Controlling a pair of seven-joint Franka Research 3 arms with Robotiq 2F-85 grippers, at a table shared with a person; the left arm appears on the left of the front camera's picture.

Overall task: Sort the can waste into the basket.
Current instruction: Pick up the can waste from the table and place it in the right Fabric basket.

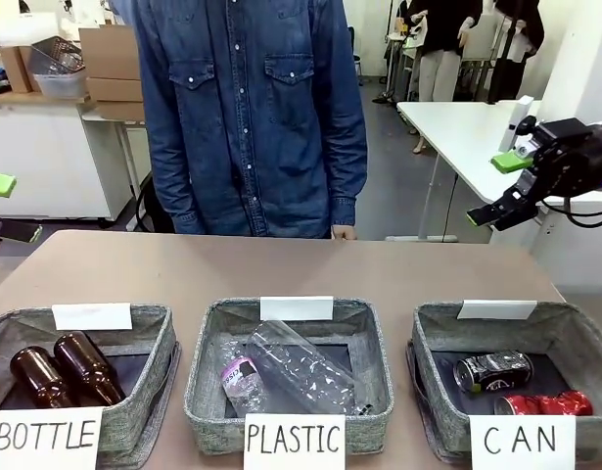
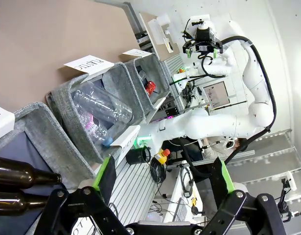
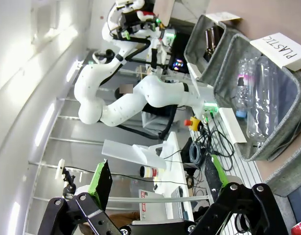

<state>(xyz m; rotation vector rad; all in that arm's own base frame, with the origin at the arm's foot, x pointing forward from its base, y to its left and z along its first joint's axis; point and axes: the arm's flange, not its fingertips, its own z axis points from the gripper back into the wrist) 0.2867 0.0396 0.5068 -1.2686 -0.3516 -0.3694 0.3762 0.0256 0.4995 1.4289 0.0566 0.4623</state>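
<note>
Both cans, the dark can [image 1: 492,370] and the red can [image 1: 542,402], already lie inside the CAN basket [image 1: 435,333] on the bench [image 1: 281,269]. The right gripper [image 1: 503,188] hangs wide and empty, as does the left gripper [image 2: 162,178]. A careless descent could still snag the basket wall.

Three white paper signs hang on the front walls of the grey baskets: "BOTTLE" [image 1: 46,438] on the left basket [image 1: 149,387], "PLASTIC" [image 1: 295,440] on the middle basket [image 1: 205,387], and "CAN" [image 1: 522,441] on the right basket [image 1: 433,382]
</note>
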